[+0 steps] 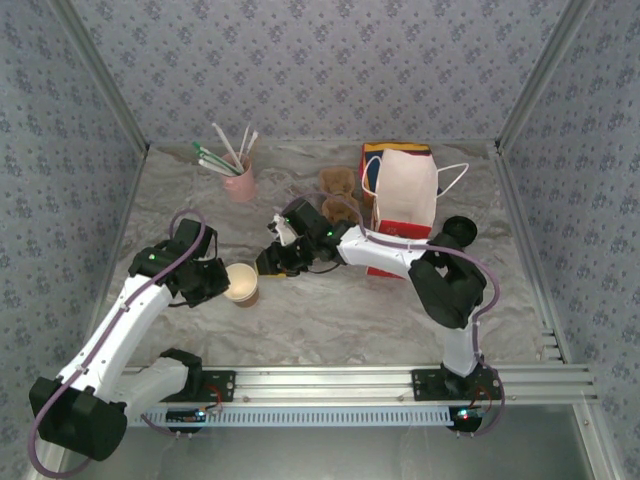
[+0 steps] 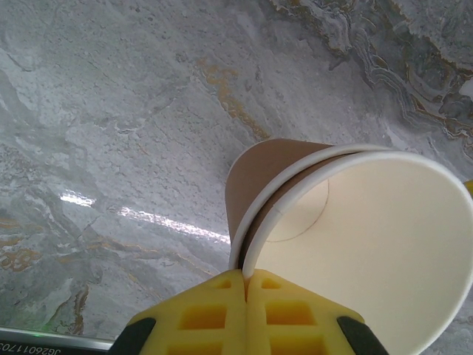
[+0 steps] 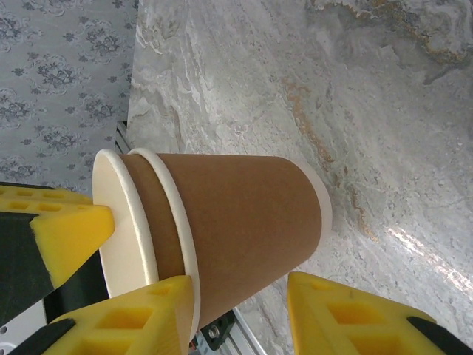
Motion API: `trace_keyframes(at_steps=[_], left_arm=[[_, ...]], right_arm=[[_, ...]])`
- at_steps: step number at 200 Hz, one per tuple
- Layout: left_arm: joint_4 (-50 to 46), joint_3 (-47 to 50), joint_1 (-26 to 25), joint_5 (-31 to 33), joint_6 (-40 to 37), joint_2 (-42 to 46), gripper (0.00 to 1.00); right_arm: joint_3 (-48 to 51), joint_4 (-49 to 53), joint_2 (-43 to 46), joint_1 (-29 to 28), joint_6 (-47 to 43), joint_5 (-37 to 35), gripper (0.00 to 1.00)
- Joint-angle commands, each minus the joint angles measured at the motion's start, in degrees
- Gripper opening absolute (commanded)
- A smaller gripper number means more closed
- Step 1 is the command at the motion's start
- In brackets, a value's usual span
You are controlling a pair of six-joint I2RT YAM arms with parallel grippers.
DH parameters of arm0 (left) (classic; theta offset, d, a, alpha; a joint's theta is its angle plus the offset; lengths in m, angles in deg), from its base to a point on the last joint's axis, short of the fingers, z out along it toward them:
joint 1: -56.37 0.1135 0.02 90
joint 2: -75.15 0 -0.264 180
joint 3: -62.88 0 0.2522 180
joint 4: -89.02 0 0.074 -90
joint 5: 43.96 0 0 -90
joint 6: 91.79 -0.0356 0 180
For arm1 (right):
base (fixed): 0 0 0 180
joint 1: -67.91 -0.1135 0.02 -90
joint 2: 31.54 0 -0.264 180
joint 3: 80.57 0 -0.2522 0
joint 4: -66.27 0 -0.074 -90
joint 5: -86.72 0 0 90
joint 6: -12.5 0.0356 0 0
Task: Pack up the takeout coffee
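**A:** How do the hands stand?

**B:** The left hand (image 2: 244, 285) is pressed together on the rim of the inner cup (image 2: 369, 244), with one finger inside its cream mouth. The right hand (image 3: 240, 285) stands apart, its fingers on either side of the brown outer cup (image 3: 236, 214). One finger is at the rim and the other is clear of the wall, so nothing is clamped there.

**A:** And the coffee?

**B:** It is in neither hand. A round black lid sits just right of the bag (image 1: 405, 195), near the right arm (image 1: 445, 285), and that looks to be for the paper cups.

**A:** What could go wrong?

**B:** The pinch is on thin paper. A pull that isn't straight along the cups could crumple the rim or slip it out. A hard squeeze on the outer cup might jam the two cups tighter together.

**A:** Is there room to move?

**B:** The table (image 3: 295, 74) is bare around the cups, toward the near rail (image 1: 330, 378). The pink cup of straws (image 1: 238, 182) stands well behind. The cardboard tray (image 1: 338, 183) sits by the bag. The right arm lies close along the bag's front, so a reach back for the lid could knock it.
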Motion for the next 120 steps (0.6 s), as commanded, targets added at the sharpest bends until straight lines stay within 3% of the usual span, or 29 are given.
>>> trace_keyframes(at_steps=[1, 120], left_arm=[[0.19, 0.1, 0.34, -1.1, -0.76, 1.17, 0.0], [0.56, 0.62, 1.21, -1.83, -1.0, 1.33, 0.0]], right_arm=[[0.5, -0.84, -0.76, 0.29, 0.9, 2.18, 0.39], [0.82, -0.67, -2.12, 0.73, 1.38, 3.2, 0.39]])
